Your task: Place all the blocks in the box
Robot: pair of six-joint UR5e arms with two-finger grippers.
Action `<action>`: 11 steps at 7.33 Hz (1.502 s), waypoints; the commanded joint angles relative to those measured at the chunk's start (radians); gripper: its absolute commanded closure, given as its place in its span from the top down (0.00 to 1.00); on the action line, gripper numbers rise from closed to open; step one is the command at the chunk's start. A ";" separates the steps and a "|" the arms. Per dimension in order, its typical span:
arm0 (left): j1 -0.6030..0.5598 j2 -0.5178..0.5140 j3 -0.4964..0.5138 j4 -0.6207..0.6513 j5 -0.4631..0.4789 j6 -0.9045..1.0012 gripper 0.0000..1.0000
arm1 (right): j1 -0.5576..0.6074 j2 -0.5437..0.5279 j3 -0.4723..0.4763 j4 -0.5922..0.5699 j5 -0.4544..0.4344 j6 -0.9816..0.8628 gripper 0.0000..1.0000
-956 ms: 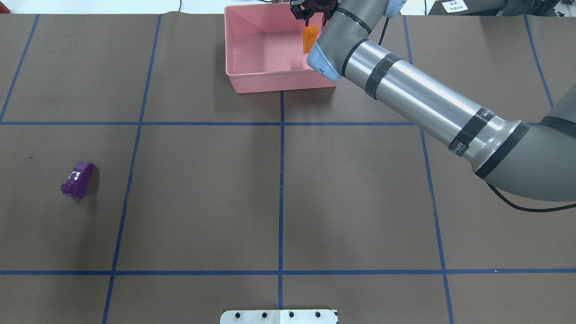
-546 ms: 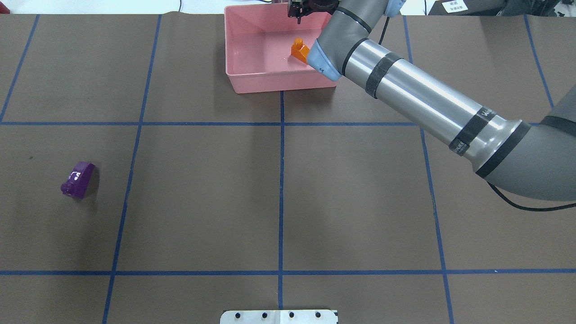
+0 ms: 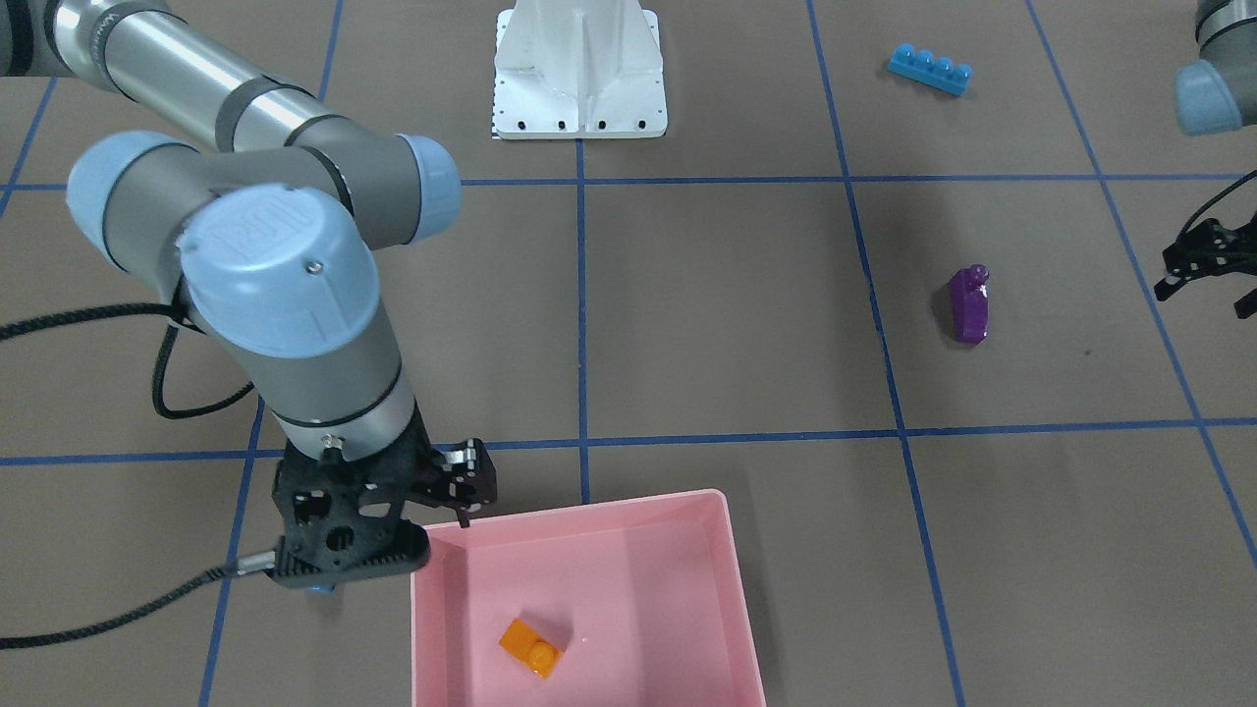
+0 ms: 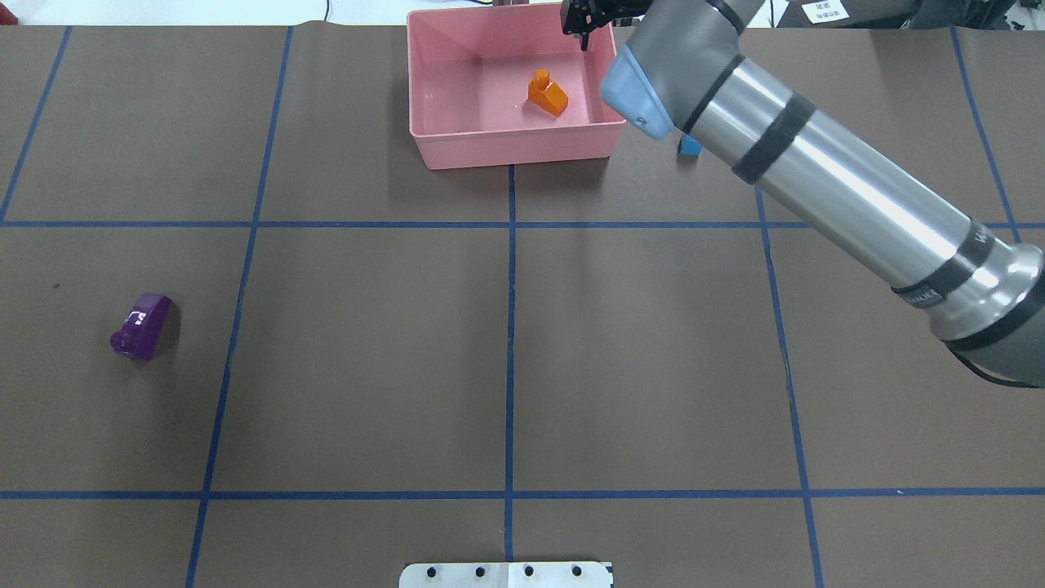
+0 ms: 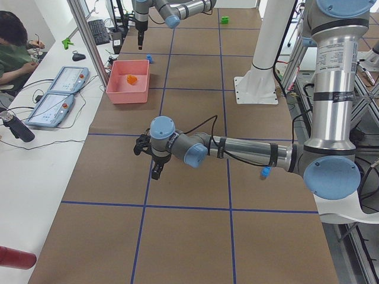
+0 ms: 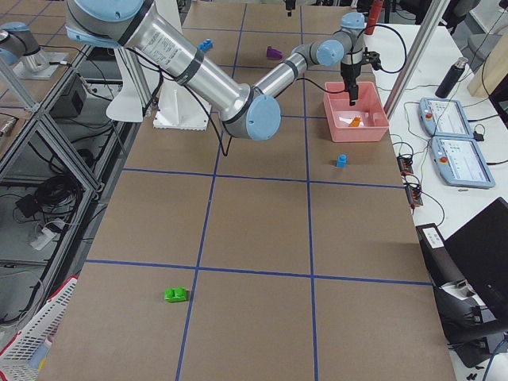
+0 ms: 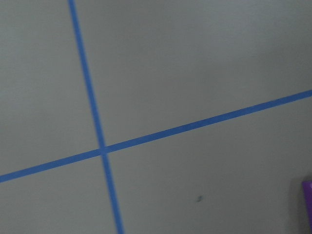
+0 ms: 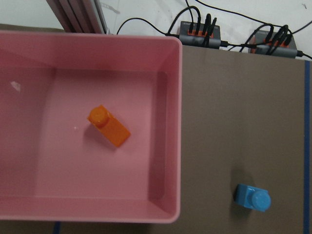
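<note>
1. As the front-facing camera looks down, the right end effector (image 3: 398, 516) hangs over a corner of the box (image 3: 589, 520). Its fingers are apart and hold nothing. The orange block (image 3: 531, 648) lies inside, on the floor of the box. At the edge of the view the left end effector (image 3: 1208, 280) is also spread and empty, near the purple block (image 3: 968, 306). This view shows the long blue block (image 3: 930, 70) clearly, on the tabletop (image 3: 707, 295) near the robot base (image 3: 579, 69).
2. From overhead, the small blue block (image 4: 690, 147) peeks out beside the right arm, just outside the box. The purple one is well apart from the box.
3. The left side view adds the green block (image 5: 225, 19), at the far end.
4. The right side view shows the green block near the camera, well apart from the box.
5. The left wrist sees blue tape lines (image 7: 97, 122) and a purple sliver at the edge.
6. The right wrist sees the orange block inside the box and the small blue block outside, apart from the wall.
</note>
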 commanded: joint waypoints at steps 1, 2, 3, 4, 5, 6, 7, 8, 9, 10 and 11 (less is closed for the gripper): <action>0.149 -0.003 -0.039 -0.060 0.048 -0.209 1.00 | 0.036 -0.309 0.354 -0.036 0.063 -0.079 0.99; 0.236 -0.003 -0.066 -0.060 0.120 -0.310 1.00 | 0.051 -0.452 0.477 -0.036 0.076 -0.128 0.99; 0.303 -0.006 -0.072 -0.058 0.156 -0.365 1.00 | 0.052 -0.564 0.555 -0.029 0.078 -0.157 0.99; 0.359 -0.006 -0.070 -0.058 0.167 -0.401 1.00 | 0.052 -0.635 0.599 -0.026 0.076 -0.194 0.99; 0.408 -0.007 -0.070 -0.058 0.193 -0.445 1.00 | 0.052 -0.683 0.625 -0.024 0.075 -0.214 0.99; 0.439 -0.006 -0.067 -0.057 0.229 -0.452 0.99 | 0.052 -0.688 0.628 -0.024 0.074 -0.214 1.00; 0.454 -0.006 -0.060 -0.054 0.246 -0.452 0.73 | 0.050 -0.690 0.627 -0.024 0.074 -0.214 1.00; 0.455 -0.006 -0.060 -0.052 0.248 -0.453 0.30 | 0.050 -0.690 0.625 -0.024 0.073 -0.214 1.00; 0.455 -0.004 -0.060 -0.051 0.248 -0.455 0.00 | 0.048 -0.690 0.622 -0.024 0.073 -0.214 1.00; 0.455 -0.003 -0.069 -0.052 0.248 -0.455 0.00 | 0.048 -0.690 0.616 -0.024 0.070 -0.213 1.00; 0.451 -0.010 -0.083 -0.049 0.247 -0.457 0.00 | 0.045 -0.687 0.611 -0.024 0.070 -0.211 1.00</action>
